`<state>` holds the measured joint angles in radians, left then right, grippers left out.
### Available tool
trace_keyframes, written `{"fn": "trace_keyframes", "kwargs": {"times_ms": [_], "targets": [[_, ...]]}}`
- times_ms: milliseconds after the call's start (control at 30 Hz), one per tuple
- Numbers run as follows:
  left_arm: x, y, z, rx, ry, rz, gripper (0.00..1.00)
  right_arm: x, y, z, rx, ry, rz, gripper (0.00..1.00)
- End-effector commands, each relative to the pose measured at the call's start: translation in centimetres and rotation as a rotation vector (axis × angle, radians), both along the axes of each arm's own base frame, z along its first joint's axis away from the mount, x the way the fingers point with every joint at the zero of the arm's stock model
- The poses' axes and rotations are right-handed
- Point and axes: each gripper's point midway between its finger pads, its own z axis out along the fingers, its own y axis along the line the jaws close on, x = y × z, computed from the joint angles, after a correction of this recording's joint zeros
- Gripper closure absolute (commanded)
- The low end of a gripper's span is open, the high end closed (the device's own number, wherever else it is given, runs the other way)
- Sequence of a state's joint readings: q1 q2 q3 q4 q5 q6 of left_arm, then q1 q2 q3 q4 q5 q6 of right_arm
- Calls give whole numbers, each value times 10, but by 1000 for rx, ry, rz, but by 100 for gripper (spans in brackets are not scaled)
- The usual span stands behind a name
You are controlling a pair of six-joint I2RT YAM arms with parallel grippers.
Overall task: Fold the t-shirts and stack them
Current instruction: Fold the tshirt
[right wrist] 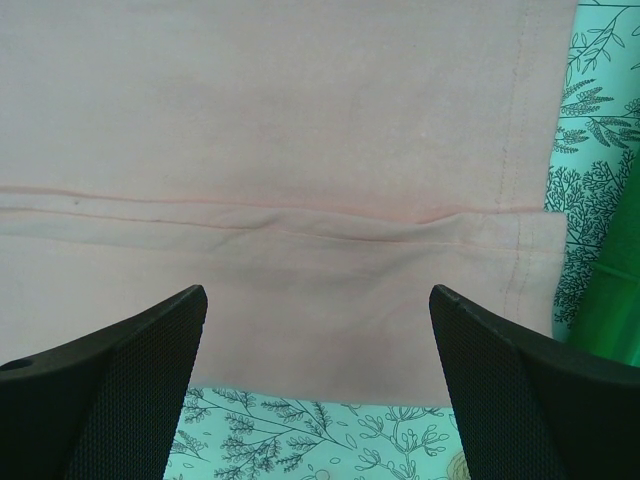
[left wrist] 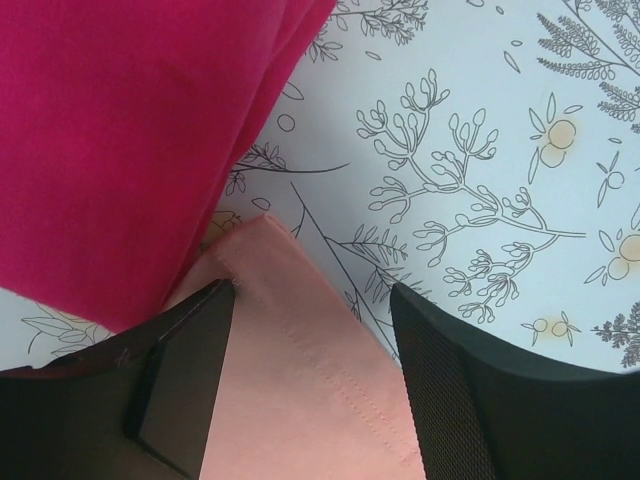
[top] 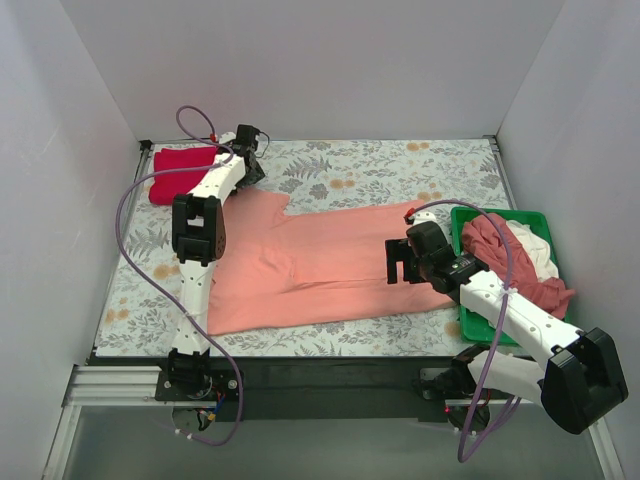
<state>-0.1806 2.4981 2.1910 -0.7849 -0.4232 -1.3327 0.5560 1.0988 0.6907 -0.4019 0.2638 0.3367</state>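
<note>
A salmon-pink t-shirt [top: 320, 262] lies spread flat across the middle of the table. A folded red t-shirt [top: 182, 167] lies at the far left corner. My left gripper [top: 250, 160] is open at the pink shirt's far left sleeve; in the left wrist view the sleeve's hemmed corner [left wrist: 300, 370] sits between my open fingers, beside the red shirt [left wrist: 120, 130]. My right gripper [top: 402, 262] is open over the shirt's right end; its view shows the pink cloth [right wrist: 300, 150] with a seam fold and the hem edge between the open fingers.
A green basket [top: 470, 325] at the right holds crumpled red and white garments [top: 520, 255]. The table has a floral cloth [top: 400, 165]. White walls enclose the table on the left, back and right.
</note>
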Motion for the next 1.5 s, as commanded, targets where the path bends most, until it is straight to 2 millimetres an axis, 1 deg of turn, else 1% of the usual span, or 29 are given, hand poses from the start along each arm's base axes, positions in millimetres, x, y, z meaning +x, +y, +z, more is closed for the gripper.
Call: {"fn": "trace_keyframes", "kwargs": {"times_ms": [0, 67, 167, 200, 300, 400, 433, 533, 633, 667, 733, 800, 867, 900, 967, 1000, 1033, 1067, 1100, 1167, 1200, 1233, 1267, 1300, 1333, 1367, 1400, 1433, 1467], "targets": [[9, 3, 8, 18, -28, 12, 38, 4, -3, 9, 2, -31, -23, 2], [8, 4, 5, 28, -12, 14, 41, 4, -4, 9, -1, -32, -24, 2], [-2, 4, -2, 27, 44, 13, 45, 5, -5, 10, -3, -35, -28, 2], [-11, 6, -7, 36, 81, 23, 51, 5, -5, 10, -5, -35, -29, 2], [-22, 12, -11, 58, 123, 41, 54, 4, -6, 10, -8, -35, -29, 2], [-31, 14, -17, 72, 162, 45, 61, 4, -6, 9, -7, -35, -31, 2], [-32, 15, -18, 76, 172, 44, 67, 4, -6, 10, -6, -37, -31, 2], [-38, 15, -25, 81, 201, 36, 78, 4, -6, 11, -3, -41, -31, 2], [-39, 11, -31, 64, 220, 9, 86, 4, -7, 11, -3, -44, -32, 2], [-39, 11, -31, 60, 219, 6, 99, 3, -7, 11, -3, -43, -32, 2], [-38, 8, -32, 52, 217, -13, 100, 3, -8, 12, -6, -47, -34, 2], [-32, 8, -22, 52, 179, -11, 100, 5, -10, 13, -15, -56, -39, 2], [-32, 10, -17, 58, 164, -15, 100, 11, -12, 19, -24, -75, -61, 2], [-27, 9, -4, 52, 126, -17, 100, 15, -17, 22, -32, -90, -110, 2], [-28, 6, 5, 44, 110, -37, 100, 24, -22, 27, -44, -107, -152, 2], [-25, 4, 21, 38, 76, -43, 100, 32, -21, 32, -45, -111, -166, 2], [-25, 2, 27, 36, 62, -54, 100, 38, -21, 37, -45, -119, -175, 2], [-30, 2, 25, 47, 73, -64, 100, 43, -21, 41, -53, -125, -184, 2], [-27, 0, 43, 46, 29, -70, 100, 56, -20, 48, -63, -132, -195, 2], [-31, -6, 52, 52, 12, -86, 100, 71, -22, 52, -89, -141, -210, 2], [-34, -8, 51, 56, 12, -95, 100, 88, -25, 57, -124, -150, -240, 2], [-36, -13, 62, 53, -9, -107, 100, 96, -28, 57, -144, -151, -259, 2], [-38, -14, 65, 57, -12, -107, 100, 105, -30, 58, -158, -151, -274, 2], [-44, -16, 60, 60, 2, -109, 100, 115, -33, 45, -178, -115, -289, 2], [-46, -20, 70, 64, -16, -112, 100, 129, -30, 53, -161, -131, -306, 2], [-50, -20, 69, 68, -13, -105, 100, 137, -29, 52, -150, -122, -315, 2], [-52, -21, 73, 68, -21, -97, 100, 145, -31, 37, -168, -88, -328, 2], [-58, -24, 69, 67, -10, -107, 100, 160, -28, 47, -152, -112, -340, 2], [-59, -25, 76, 61, -26, -110, 100, 169, -30, 48, -163, -120, -359, 2]]}}
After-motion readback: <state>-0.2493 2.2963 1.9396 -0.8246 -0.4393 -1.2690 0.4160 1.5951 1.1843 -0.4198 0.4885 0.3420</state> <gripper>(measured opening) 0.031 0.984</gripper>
